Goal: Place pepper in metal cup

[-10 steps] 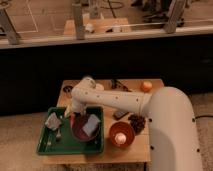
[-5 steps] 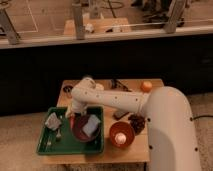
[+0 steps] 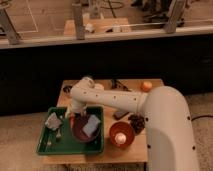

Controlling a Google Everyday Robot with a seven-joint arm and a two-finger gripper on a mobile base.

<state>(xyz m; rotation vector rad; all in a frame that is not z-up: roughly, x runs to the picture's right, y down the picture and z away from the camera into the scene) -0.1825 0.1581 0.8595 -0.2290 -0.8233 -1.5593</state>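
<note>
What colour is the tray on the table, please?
Green: the tray, in the camera view, with the gripper down over it beside the maroon plate.

A small wooden table (image 3: 131, 86) stands on a speckled grey floor (image 3: 20, 131), in front of a broad dark wall panel (image 3: 100, 62). Along the top of the panel runs a pale rail (image 3: 130, 34) carrying grey upright posts (image 3: 78, 20) (three show, set well apart). Beyond them lies a warmly lit wooden floor (image 3: 47, 15) marked with thin white lines.
</note>
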